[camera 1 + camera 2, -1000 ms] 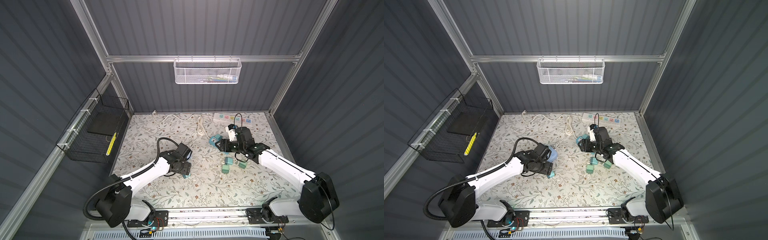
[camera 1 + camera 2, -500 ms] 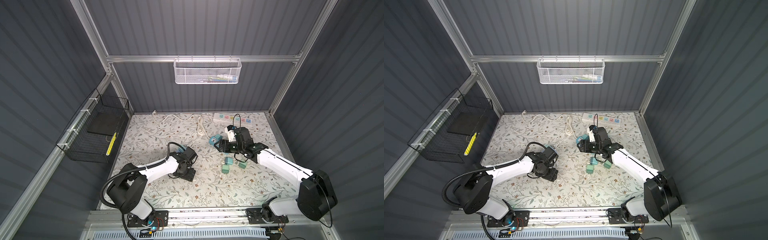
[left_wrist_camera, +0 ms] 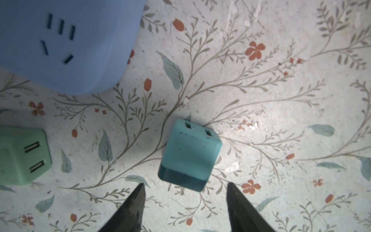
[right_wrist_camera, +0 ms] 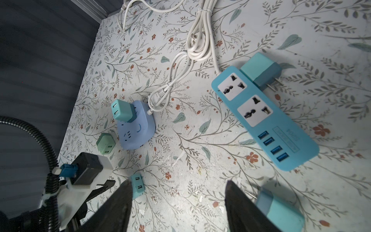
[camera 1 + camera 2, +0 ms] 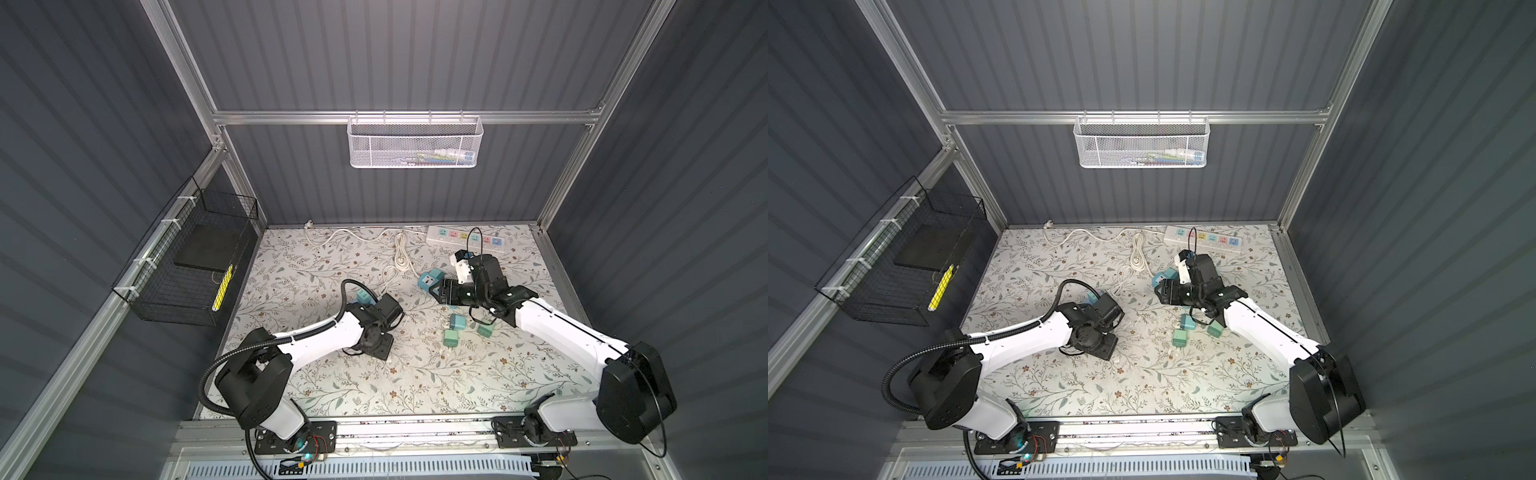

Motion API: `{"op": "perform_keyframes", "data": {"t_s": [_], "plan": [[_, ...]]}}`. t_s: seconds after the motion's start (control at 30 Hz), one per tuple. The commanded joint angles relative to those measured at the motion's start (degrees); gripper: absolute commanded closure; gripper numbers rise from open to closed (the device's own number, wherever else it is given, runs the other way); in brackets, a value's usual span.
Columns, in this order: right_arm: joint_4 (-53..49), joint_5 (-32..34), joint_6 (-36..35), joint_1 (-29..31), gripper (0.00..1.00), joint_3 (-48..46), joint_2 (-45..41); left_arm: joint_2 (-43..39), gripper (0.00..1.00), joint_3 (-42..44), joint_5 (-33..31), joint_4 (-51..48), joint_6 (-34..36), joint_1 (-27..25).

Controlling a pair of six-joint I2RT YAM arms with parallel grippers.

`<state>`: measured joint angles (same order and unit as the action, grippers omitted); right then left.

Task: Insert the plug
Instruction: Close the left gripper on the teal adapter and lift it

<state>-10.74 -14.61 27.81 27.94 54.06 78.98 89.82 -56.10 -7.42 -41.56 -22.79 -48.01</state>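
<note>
White links (image 5: 324,332), black joints (image 5: 257,378), left end effector (image 3: 185,184) black (corrugated hose (image 4: 30,124) alongside).

Blue socket block (image 3: 66,40), blurred, runs off the left wrist view's edge; green plug (image 3: 22,156) is cropped too.

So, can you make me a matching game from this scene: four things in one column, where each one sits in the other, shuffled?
Things
1. white mesh basket
2. white power strip
3. green charger
4. turquoise power strip

Places
A. on the mat beside the blue socket hub
B. hanging from the rail on the back wall
C. on the mat with a teal plug lying beside it
D. at the mat's far edge, by the back wall

Pairs: 1-B, 2-D, 3-A, 4-C.
</note>
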Motion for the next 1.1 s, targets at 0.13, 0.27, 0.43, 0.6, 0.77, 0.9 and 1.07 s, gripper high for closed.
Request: {"op": "perform_keyframes", "data": {"t_s": [0.13,0.27,0.43,0.6,0.77,0.9,1.07], "plan": [[-0.4,0.5,-0.4,0.1,0.29,-0.7,-0.8,3.5,0.41,-1.3,1.2,-0.7,7.1,-0.2],[-0.2,0.5,-0.4,0.1,0.29,-1.0,-0.8,4.6,0.44,-1.3,1.2,0.8,9.1,-0.1],[-0.2,-0.2,-0.2,0.1,0.29,-0.6,-0.1,5.6,0.46,-1.2,1.2,3.6,10.3,-0.1],[-0.8,0.3,-0.5,0.1,0.29,-0.6,-0.4,5.8,0.54,-0.9,0.5,3.3,9.9,-0.1],[-0.8,-0.1,-0.3,0.1,0.29,-0.6,-0.2,4.8,0.55,0.2,-0.9,3.0,8.8,-0.1],[-0.6,-0.7,0.1,0.1,0.3,-0.4,0.0,5.2,0.53,0.8,-0.5,2.9,8.8,-0.1],[-0.7,-0.6,0.1,0.0,0.3,-0.1,0.2,5.7,0.52,0.9,-0.1,3.1,9.0,-0.1]]}}
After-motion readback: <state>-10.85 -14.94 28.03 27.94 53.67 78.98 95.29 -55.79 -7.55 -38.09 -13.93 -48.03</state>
